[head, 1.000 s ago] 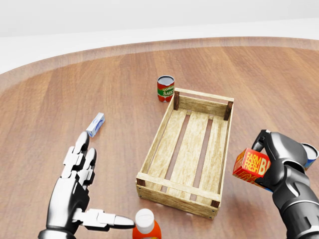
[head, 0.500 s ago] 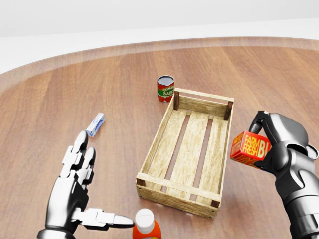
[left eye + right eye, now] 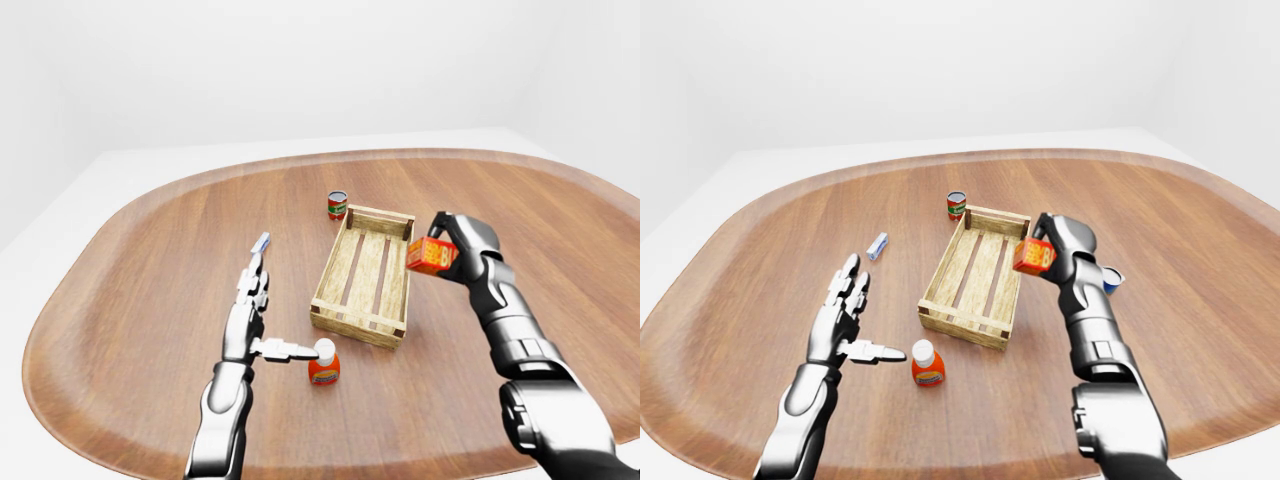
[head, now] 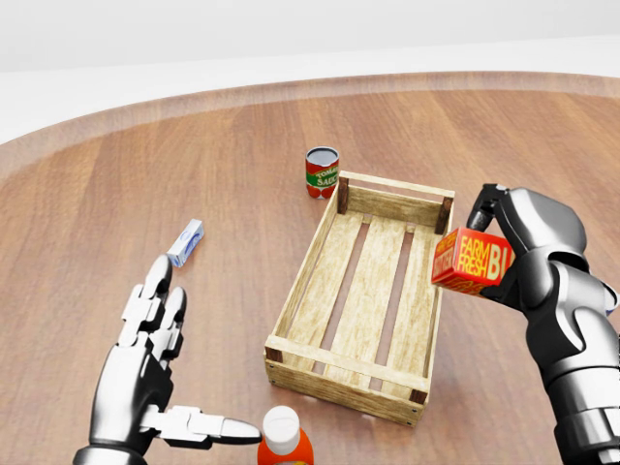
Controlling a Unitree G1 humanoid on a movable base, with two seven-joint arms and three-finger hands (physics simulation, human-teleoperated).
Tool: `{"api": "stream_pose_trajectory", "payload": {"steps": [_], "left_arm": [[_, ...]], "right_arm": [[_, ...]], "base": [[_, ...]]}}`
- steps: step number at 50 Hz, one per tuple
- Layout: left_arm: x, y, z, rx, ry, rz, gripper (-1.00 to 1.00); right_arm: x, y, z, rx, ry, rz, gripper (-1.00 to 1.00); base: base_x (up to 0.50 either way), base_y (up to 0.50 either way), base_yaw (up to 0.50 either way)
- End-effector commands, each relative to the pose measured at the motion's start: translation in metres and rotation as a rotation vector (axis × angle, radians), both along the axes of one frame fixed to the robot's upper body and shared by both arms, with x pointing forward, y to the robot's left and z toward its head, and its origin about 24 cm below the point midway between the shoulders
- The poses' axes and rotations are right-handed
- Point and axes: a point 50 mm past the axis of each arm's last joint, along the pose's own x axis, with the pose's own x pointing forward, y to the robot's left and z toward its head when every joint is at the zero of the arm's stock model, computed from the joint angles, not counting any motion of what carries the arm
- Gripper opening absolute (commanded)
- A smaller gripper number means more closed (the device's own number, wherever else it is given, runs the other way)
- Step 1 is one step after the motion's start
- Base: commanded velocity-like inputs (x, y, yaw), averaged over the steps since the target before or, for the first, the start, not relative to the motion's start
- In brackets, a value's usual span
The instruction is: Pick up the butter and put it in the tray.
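The butter (image 4: 472, 262) is a red-orange box lettered "FARM FRESH". My right hand (image 4: 513, 254) is shut on it and holds it in the air, just over the right rim of the tray. The tray (image 4: 334, 291) is a slatted wooden crate in the middle of the head view, with nothing inside. My left hand (image 4: 160, 373) is open and empty at the bottom left of the head view, fingers spread, thumb pointing at an orange bottle.
An orange bottle with a white cap (image 4: 282, 443) stands below the tray's left corner. A tomato sauce can (image 4: 322, 172) stands above the tray. A small blue-white packet (image 4: 185, 242) lies at left. A blue cup (image 3: 1112, 278) stands right of my right arm.
My right hand has lifted the butter up and to the left, from beside the tray's right side to over its right rim. My left hand has not moved.
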Motion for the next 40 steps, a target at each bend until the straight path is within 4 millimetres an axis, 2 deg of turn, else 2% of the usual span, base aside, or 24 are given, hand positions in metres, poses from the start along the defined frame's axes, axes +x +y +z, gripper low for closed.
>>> {"api": "stream_pose_trajectory", "payload": {"steps": [1,15,40], "left_arm": [[0.0,0.0,0.0,0.001,-0.002,0.0,1.0],[0.0,0.0,-0.002,0.002,0.005,0.0,1.0],[-0.001,0.0,-0.002,0.005,0.004,0.002,1.0]], "right_arm": [[0.008,0.012,0.023,-0.017,-0.076,0.036,-1.0],[0.017,0.03,0.038,-0.031,-0.092,0.088,-1.0],[0.031,0.053,0.045,-0.018,-0.096,0.122,-1.0]], "base": [[0.0,0.0,0.0],[0.0,0.0,0.0],[0.0,0.0,0.0]]}}
